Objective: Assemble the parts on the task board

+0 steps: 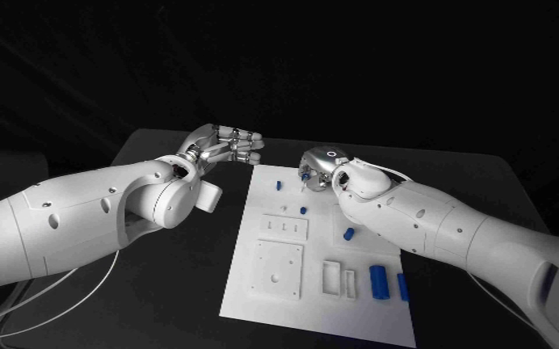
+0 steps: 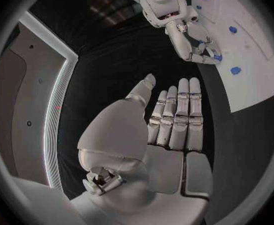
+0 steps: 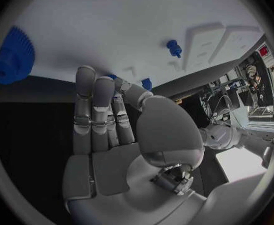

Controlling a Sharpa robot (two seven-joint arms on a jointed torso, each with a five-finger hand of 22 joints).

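Observation:
The white task board (image 1: 271,280) lies in the middle of the table. My right hand (image 1: 317,167) hovers over its far end, thumb and fingertips closed round a small blue part (image 2: 218,58) that touches the board; the same part (image 3: 146,83) peeks out beside the thumb. My left hand (image 1: 221,149) floats just left of the board's far corner, its fingers (image 2: 177,115) straight, side by side, holding nothing. Other blue parts stand on the board: a peg (image 1: 281,183), a small one (image 1: 304,210), a cylinder (image 1: 348,233) and two long pieces (image 1: 379,282) near the front right.
A blue toothed wheel (image 3: 13,55) and a blue peg (image 3: 174,47) sit on the board near my right hand. White recessed plates (image 1: 279,267) and slots (image 1: 339,278) take up the board's near half. Black table (image 1: 187,284) surrounds the board.

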